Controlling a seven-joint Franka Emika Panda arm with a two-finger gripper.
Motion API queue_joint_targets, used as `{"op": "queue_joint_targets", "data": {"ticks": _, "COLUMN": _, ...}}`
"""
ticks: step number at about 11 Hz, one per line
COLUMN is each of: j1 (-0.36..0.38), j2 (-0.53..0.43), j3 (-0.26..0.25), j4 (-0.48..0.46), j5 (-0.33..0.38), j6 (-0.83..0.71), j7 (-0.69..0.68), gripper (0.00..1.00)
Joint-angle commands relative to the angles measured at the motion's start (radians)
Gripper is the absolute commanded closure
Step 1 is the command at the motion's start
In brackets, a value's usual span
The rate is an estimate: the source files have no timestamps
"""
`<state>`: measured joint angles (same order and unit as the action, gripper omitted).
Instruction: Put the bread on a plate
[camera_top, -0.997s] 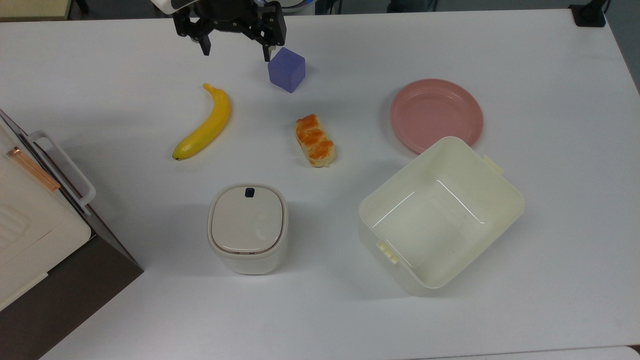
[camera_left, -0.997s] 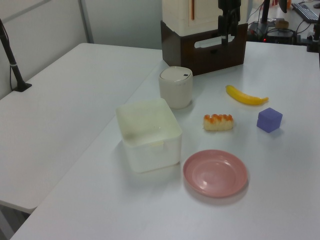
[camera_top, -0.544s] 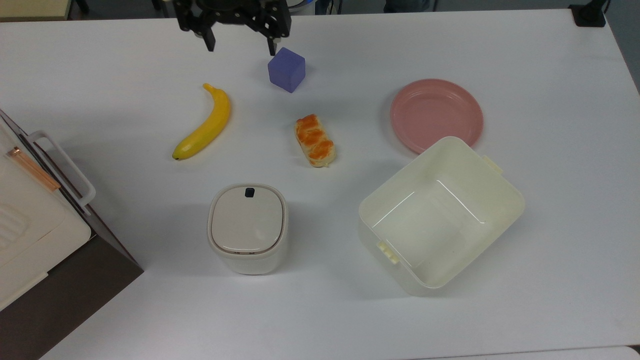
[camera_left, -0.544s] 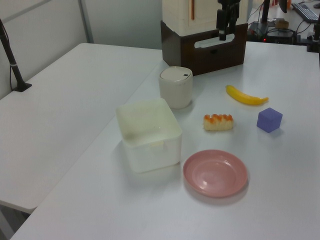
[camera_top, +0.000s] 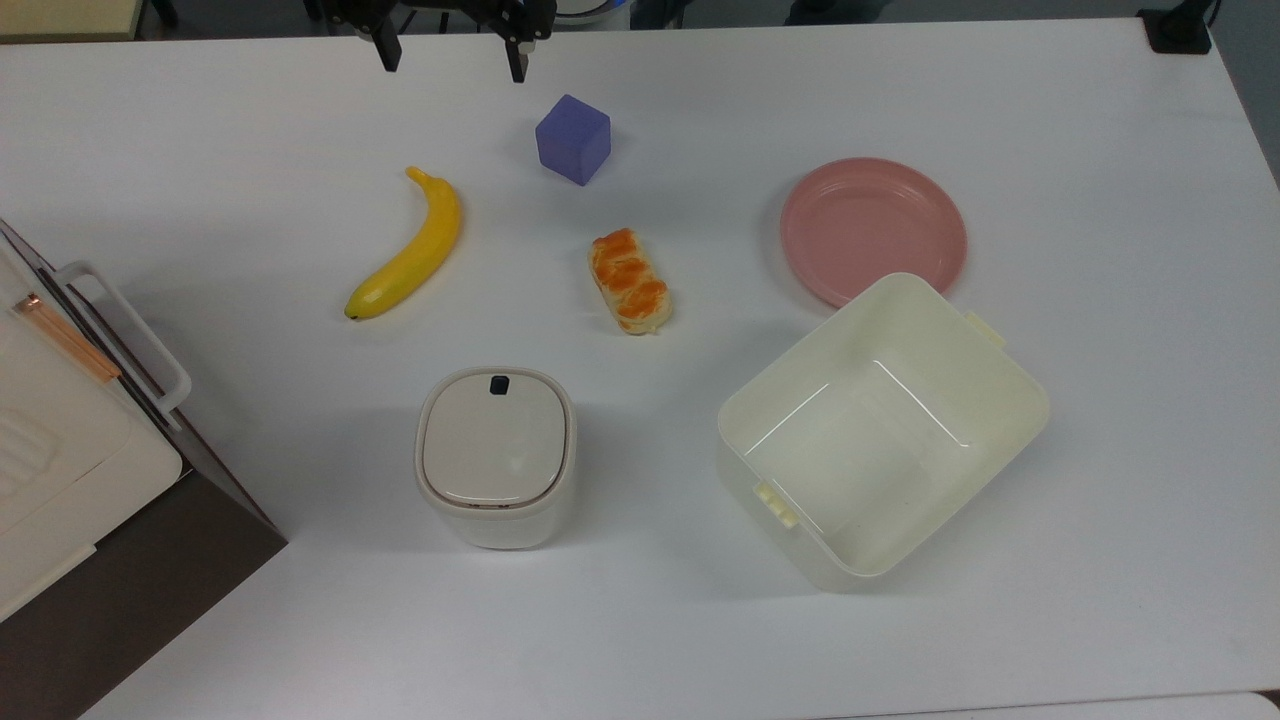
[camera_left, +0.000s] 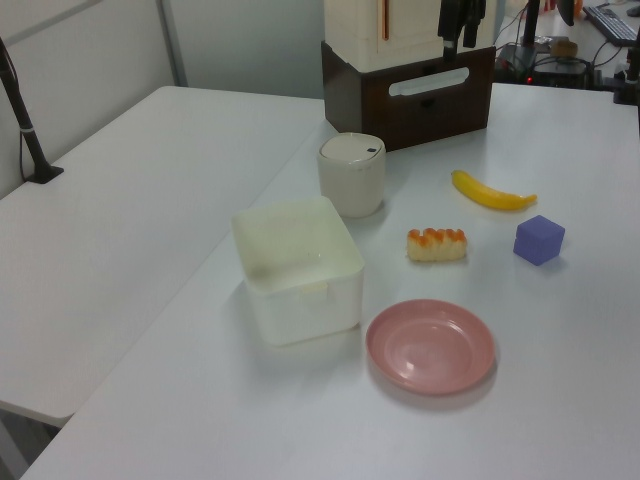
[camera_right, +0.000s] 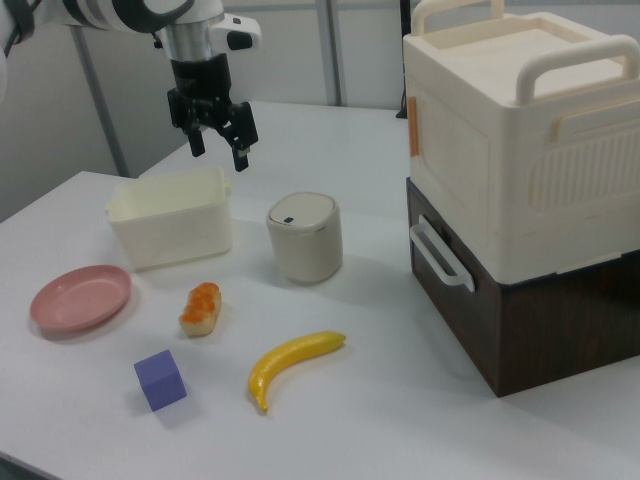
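Bread (camera_top: 630, 281), orange-glazed braid with pale cream sides, apart from pink plate (camera_top: 873, 229); end effector (camera_right: 218, 146) spread wide, empty.

Claw (camera_top: 450, 60) body past the top view's upper edge, fingertips (camera_top: 386, 56) visible.

The top view looks straight down on the table (camera_top: 1100, 120); left and right views face it obliquely from opposite ends.

White table (camera_top: 1050, 110) with bread (camera_top: 629, 281), pink plate (camera_top: 873, 229), banana (camera_top: 408, 249), purple cube (camera_top: 573, 139), cream tub (camera_top: 880, 428), lidded canister (camera_top: 495, 455).
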<state>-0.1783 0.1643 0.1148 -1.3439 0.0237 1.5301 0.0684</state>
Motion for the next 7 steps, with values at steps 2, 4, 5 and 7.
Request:
{"op": "queue_joint_targets", "data": {"ticks": 2, "j1": 0.002, "j2": -0.002, "j3": -0.006, "j4": -0.029, "j5": 0.01, "j6": 0.021, "j7": -0.12, "gripper": 0.0}}
{"op": "queue_joint_targets", "data": {"ticks": 4, "j1": 0.005, "j2": 0.015, "j3": -0.006, "j4": -0.046, "j5": -0.001, "j6": 0.065, "j7": -0.153, "gripper": 0.05}}
{"op": "queue_joint_targets", "data": {"ticks": 5, "j1": 0.005, "j2": 0.017, "j3": -0.006, "j4": -0.054, "j5": -0.002, "j6": 0.085, "j7": -0.171, "gripper": 0.09}}
{"op": "queue_joint_targets", "data": {"ticks": 7, "j1": 0.025, "j2": 0.023, "j3": 0.002, "j4": -0.101, "j5": -0.004, "j6": 0.087, "j7": -0.203, "gripper": 0.0}}
